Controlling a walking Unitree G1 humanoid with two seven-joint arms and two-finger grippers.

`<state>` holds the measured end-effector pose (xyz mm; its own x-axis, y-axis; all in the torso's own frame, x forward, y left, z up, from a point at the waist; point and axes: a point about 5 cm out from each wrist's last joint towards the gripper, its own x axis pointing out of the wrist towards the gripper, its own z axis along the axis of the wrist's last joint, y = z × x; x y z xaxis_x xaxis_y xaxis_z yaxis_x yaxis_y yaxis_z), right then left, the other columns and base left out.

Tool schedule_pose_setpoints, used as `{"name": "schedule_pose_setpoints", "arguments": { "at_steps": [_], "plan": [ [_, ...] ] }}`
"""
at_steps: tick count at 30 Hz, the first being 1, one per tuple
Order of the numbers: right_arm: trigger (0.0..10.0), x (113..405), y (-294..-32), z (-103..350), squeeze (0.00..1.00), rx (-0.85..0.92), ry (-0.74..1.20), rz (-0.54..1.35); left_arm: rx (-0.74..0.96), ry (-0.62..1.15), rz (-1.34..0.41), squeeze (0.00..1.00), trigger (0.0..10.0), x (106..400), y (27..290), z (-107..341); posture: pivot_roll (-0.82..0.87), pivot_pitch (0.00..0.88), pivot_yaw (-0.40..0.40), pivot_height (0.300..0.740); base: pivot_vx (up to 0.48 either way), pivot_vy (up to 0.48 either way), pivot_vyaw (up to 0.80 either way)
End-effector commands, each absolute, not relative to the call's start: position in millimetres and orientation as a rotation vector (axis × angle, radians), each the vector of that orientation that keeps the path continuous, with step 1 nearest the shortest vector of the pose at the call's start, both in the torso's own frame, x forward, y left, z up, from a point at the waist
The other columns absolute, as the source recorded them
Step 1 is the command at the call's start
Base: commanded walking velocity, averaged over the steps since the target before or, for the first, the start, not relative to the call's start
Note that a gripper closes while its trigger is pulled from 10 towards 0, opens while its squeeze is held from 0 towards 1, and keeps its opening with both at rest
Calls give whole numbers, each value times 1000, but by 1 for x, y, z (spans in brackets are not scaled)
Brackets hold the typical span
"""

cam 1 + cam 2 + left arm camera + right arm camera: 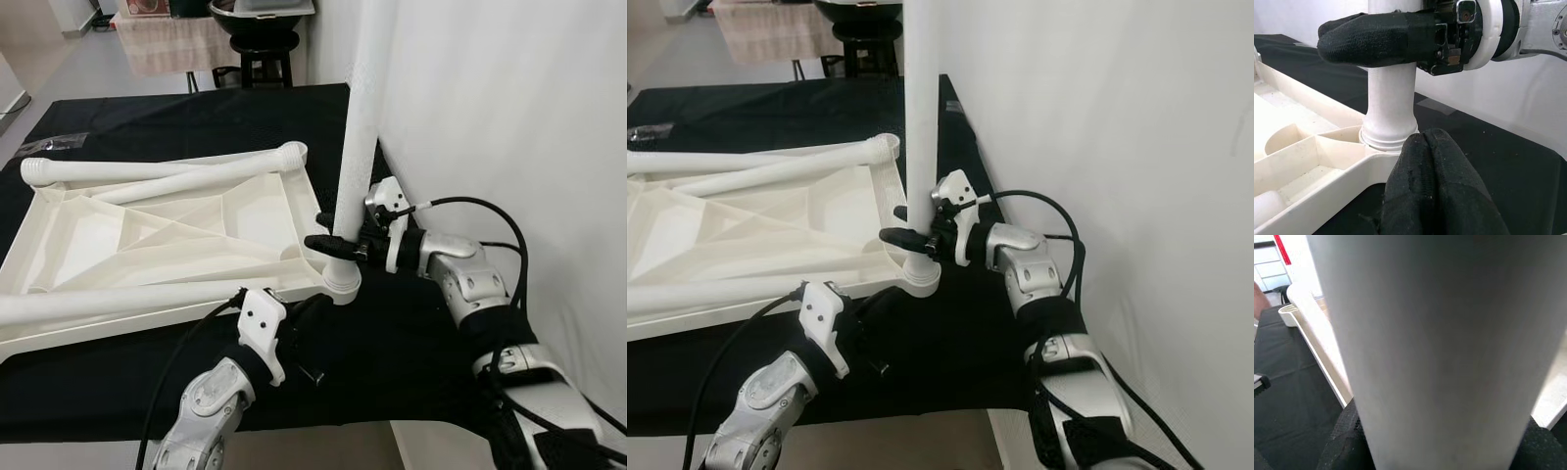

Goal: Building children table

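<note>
One leg upright in its corner socket, my right hand clamped on it

One white leg [361, 127] stands vertical at the near right corner of the upturned white table top [157, 245], its foot seated in the round corner socket [342, 281]. Its long axis runs straight up and out of my eye views, so I judge any further seating or twisting has to go along or around that vertical line.

My right hand [328, 243] comes in from the right and is nearer to the work: its black fingers [1371, 39] are pinched around the leg just above the socket, one on each side. My left hand [312, 338] sits near and slightly left of the socket, below the corner of the table top, with its fingers [1435, 186] pressed together, gripping nothing; from it the leg lies just beyond and above.

Two more legs [176, 168] lie flat along the far edge of the table top, and another leg [108, 304] lies along its near edge. All of it rests on the tabletop [392, 362], covered in black cloth, with a white wall [509, 108] close on the right.
</note>
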<state>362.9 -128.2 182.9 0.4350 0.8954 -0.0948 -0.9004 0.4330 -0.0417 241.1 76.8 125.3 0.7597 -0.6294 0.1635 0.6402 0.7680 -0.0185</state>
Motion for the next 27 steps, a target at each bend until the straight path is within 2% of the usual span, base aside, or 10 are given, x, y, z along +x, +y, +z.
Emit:
{"name": "schedule_pose_setpoints", "arguments": {
  "at_steps": [1,6,9,13,14,15,16,18,26,27],
  "plan": [
    [0,362,-126,180,0,-56,59,1135,-82,-132,-692,0,10000,240,75,121,28,68,-31,740,0,0,0],
    [0,356,-134,177,0,-53,44,1128,-85,-133,-692,0,10000,240,75,121,18,75,-30,740,0,0,0],
    [0,346,-143,164,0,-71,54,1009,-89,-135,-693,0,10000,238,76,122,9,82,-28,740,0,0,0],
    [0,345,-143,160,0,-76,61,975,-89,-135,-693,0,10000,238,76,122,6,85,-31,740,0,0,0],
    [0,344,-142,155,0,-91,69,913,-90,-135,-694,0,10000,238,76,122,6,85,-31,740,0,0,0],
    [0,332,-127,131,0,-31,137,696,-90,-136,-694,0,10000,238,77,123,-2,99,-27,740,0,0,0],
    [0,332,-127,131,0,-31,137,696,-90,-136,-694,0,10000,238,77,123,-2,99,-27,740,0,0,0],
    [0,310,-99,111,0,-20,176,516,-85,-133,-695,0,10000,238,78,123,-8,87,-10,740,0,0,0],
    [39,323,-94,118,0,-27,164,494,-78,-131,-694,0,10000,240,79,123,18,82,-12,740,0,0,0],
    [10000,325,-95,118,0,-28,175,476,-76,-132,-692,0,10000,240,80,122,28,81,-13,740,0,0,0]
  ]
}}
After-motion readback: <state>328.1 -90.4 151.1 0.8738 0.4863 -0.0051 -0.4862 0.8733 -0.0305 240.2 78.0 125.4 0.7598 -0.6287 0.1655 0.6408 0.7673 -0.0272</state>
